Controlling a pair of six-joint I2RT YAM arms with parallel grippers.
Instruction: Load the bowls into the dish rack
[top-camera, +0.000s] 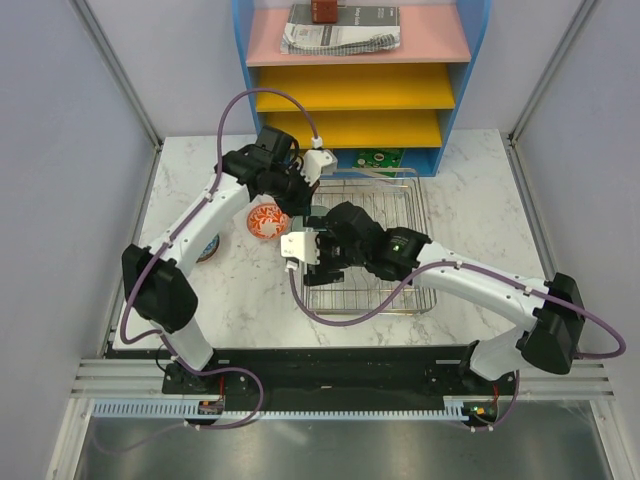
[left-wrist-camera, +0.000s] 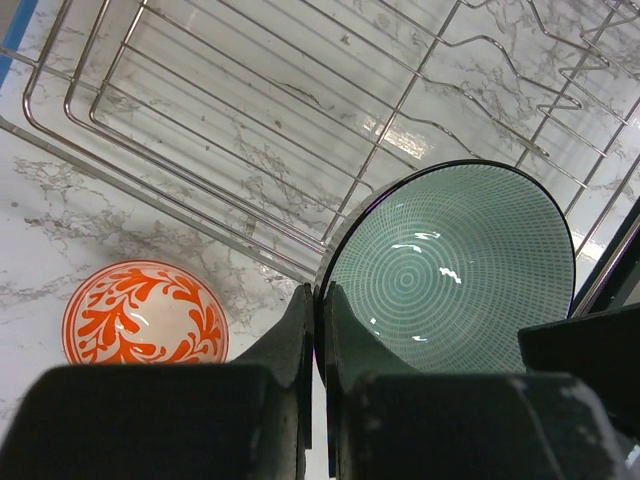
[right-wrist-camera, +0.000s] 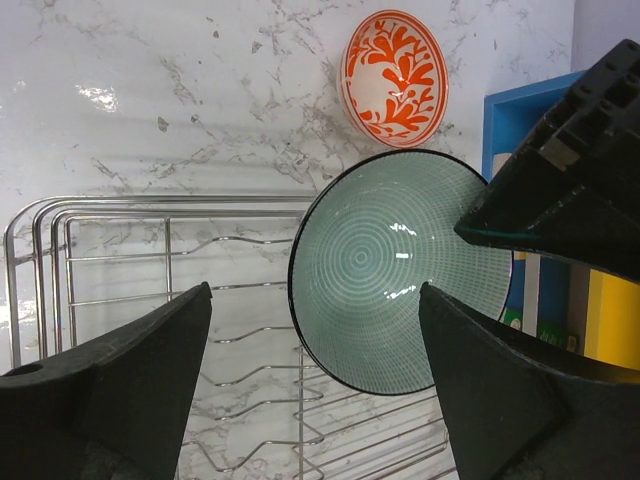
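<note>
Grip on the pale green bowl over the dish rack
Left gripper pinches its rim, the bowl tilted above the rack's edge (perhaps clear of the wires); right gripper faces it, fingers spread; red-orange bowl sits on the marble table beside the rack.

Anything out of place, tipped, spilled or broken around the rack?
Nothing spilled or broken. The pale green ceramic bowl hangs tilted on edge over the silver wire dish rack, pinched at its rim by the left gripper, the open right gripper facing it. The red-orange patterned bowl sits upright on the marble table beside the rack.
</note>
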